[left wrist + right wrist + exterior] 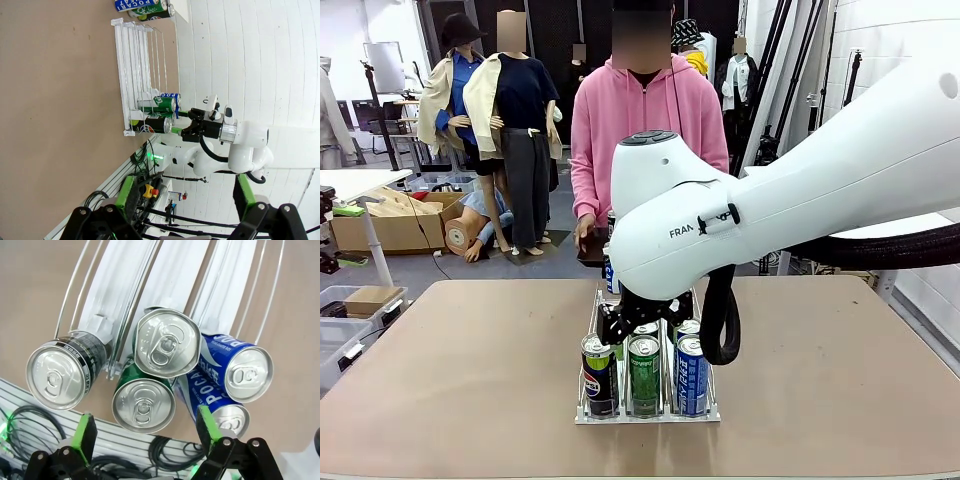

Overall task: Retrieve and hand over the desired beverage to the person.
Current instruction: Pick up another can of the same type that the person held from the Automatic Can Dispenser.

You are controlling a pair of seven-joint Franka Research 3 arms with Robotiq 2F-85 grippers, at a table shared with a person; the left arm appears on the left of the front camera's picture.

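Note:
A white wire rack (647, 414) in the middle of the table holds several upright beverage cans: a black one (599, 376), a green one (643, 376) and a blue one (691, 376) in front, more behind. My right gripper (625, 322) hangs just above them, open. In the right wrist view its fingers (85, 432) straddle the green can (143, 406), with the black can (55, 375) and a blue can (247, 372) to either side. The person (645, 120) in a pink hoodie stands at the far edge. My left gripper (185, 200) is open, empty and far from the rack (132, 75).
The brown table (450, 360) has free room on both sides of the rack. My right arm's white body (800, 200) spans the right half of the front view. The person's hand (586, 232) rests near the far edge behind the rack. Boxes and bins sit on the floor at left.

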